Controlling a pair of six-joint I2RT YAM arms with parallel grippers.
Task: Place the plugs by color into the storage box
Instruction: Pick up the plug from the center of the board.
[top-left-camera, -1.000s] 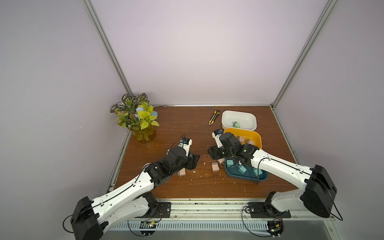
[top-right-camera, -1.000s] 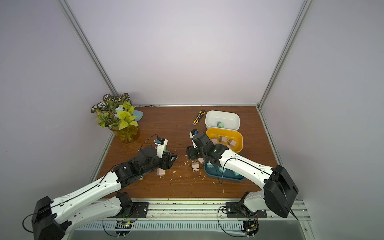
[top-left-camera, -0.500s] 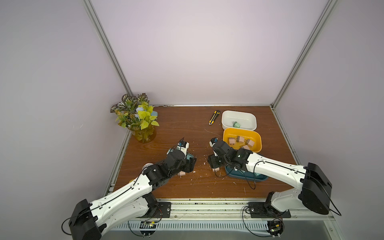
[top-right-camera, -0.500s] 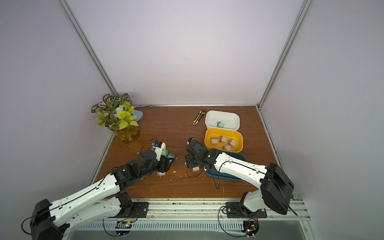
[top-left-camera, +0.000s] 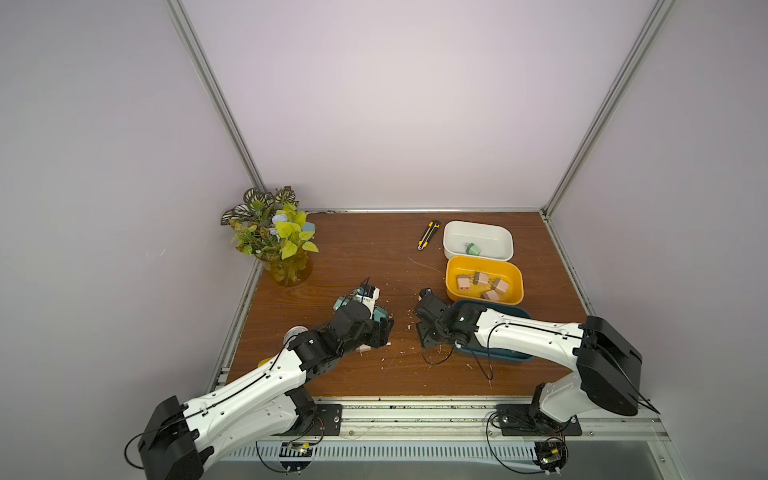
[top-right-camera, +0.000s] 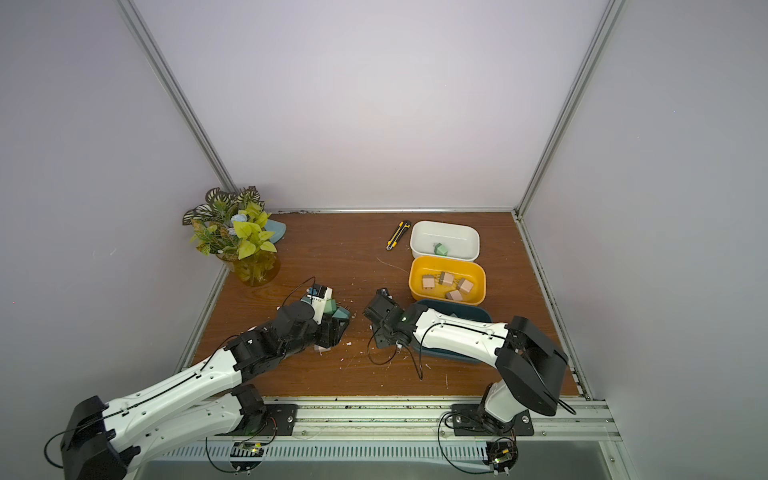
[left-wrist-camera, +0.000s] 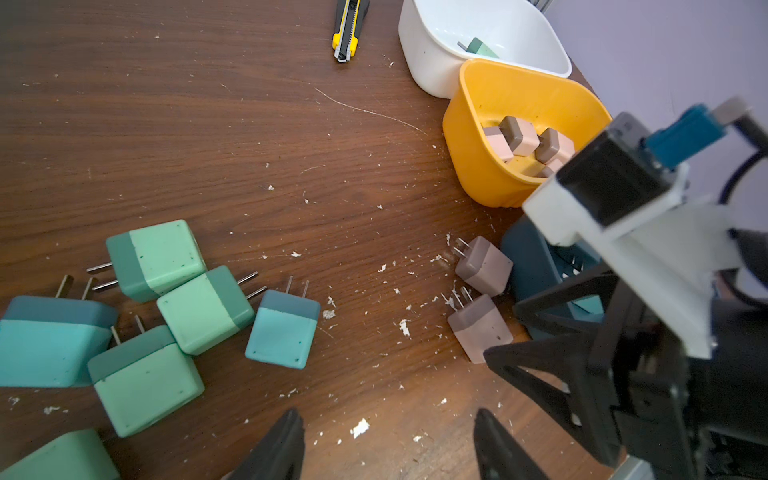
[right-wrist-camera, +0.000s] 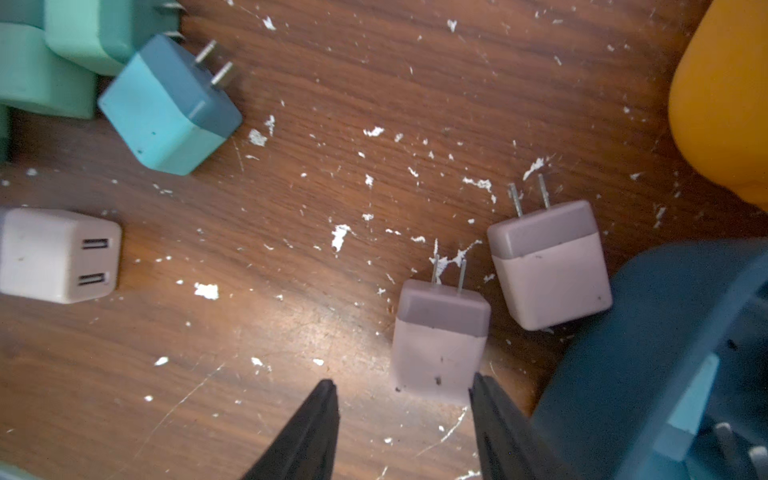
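Arms have both shifted since a second ago: right gripper (right-wrist-camera: 403, 380) has pulled back from beside the yellow bin (top-left-camera: 484, 259) and hangs low over two pale pink plugs (right-wrist-camera: 439, 332) lying just left of the dark teal bin (right-wrist-camera: 648, 324). Its jaws are spread and empty, one tip maybe brushing one of them. Left gripper (left-wrist-camera: 387, 411), also spread and empty, sits by the teal-blue plug (left-wrist-camera: 283, 328) and mint green plugs (left-wrist-camera: 160, 257). Next pink one gets binned, I'd guess.

Mint-green plugs (left-wrist-camera: 162, 257), banded darker teal. Teal-blue plug (left-wrist-camera: 282, 336), banded slate. Pale pink plugs (right-wrist-camera: 438, 353), banded mauve. White tub (left-wrist-camera: 415, 62), yellow tub (left-wrist-camera: 469, 145), dark teal tub (right-wrist-camera: 615, 332). Table (left-wrist-camera: 208, 124): brown woodgrain, white flecks.
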